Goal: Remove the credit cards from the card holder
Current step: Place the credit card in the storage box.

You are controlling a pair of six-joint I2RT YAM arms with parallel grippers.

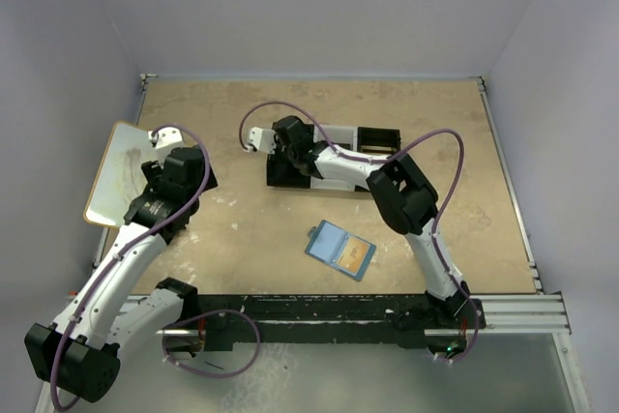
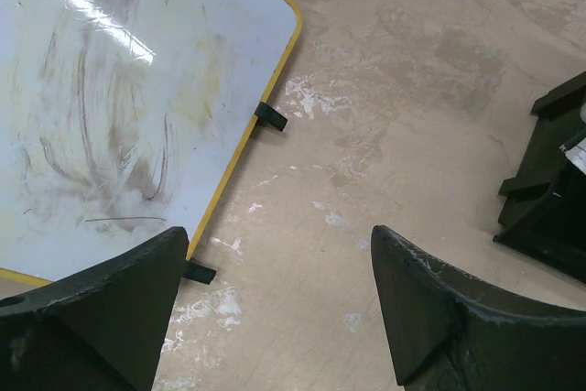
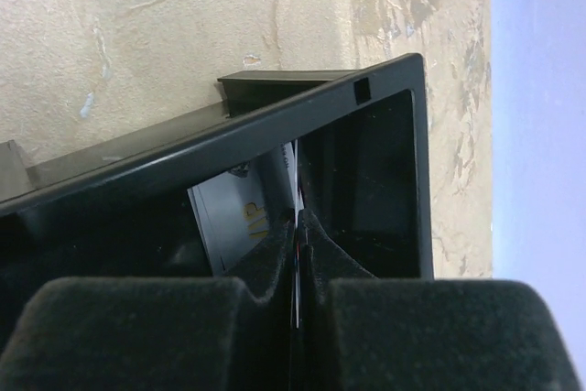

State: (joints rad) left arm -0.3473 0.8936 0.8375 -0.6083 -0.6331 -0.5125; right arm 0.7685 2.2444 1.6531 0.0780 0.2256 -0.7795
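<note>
Two pincers differ: the right gripper (image 3: pixel 295 219) pinches a thin pale card (image 3: pixel 291 176) inside the black plastic compartment tray (image 3: pixel 366 98), apparently depositing it; the left gripper (image 2: pixel 276 237) hangs wide, unneeded.

Top view: fixed above and behind both arm bases, looking down and forward over the whole counter (image 1: pixel 290 113) from far off. Left wrist view: close, angled down past the left gripper (image 2: pixel 277 244) at a whiteboard (image 2: pixel 110 89) and a black tray's (image 2: pixel 549 199) corner (both also in the top view). Right wrist view: very near, over the right gripper (image 3: pixel 296 226), into that tray.
</note>
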